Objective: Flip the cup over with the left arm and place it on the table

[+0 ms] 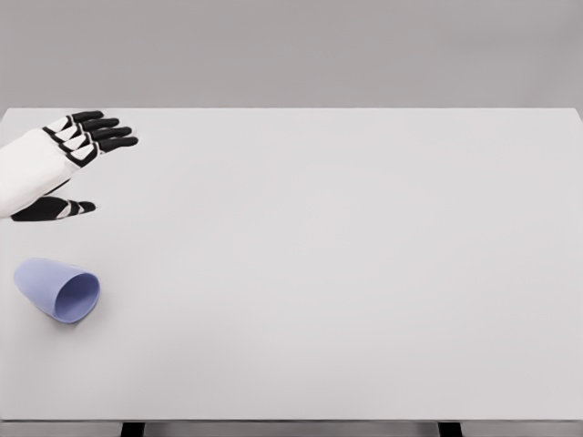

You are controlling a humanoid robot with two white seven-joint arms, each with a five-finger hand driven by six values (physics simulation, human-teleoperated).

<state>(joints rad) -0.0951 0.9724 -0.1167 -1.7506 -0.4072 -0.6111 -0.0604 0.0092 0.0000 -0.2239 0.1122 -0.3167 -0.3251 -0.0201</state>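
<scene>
A pale blue-violet cup [56,289] lies on its side near the left front of the white table [346,255], its mouth facing right and toward me. My left hand [91,164] hovers above and behind the cup at the table's left edge, well apart from it. Its black fingers [107,130] are stretched out to the right and the thumb [64,208] is spread below them, with nothing held. The right arm does not show.
The table's far edge runs along the top against a grey wall, and its front edge runs along the bottom with dark legs showing below.
</scene>
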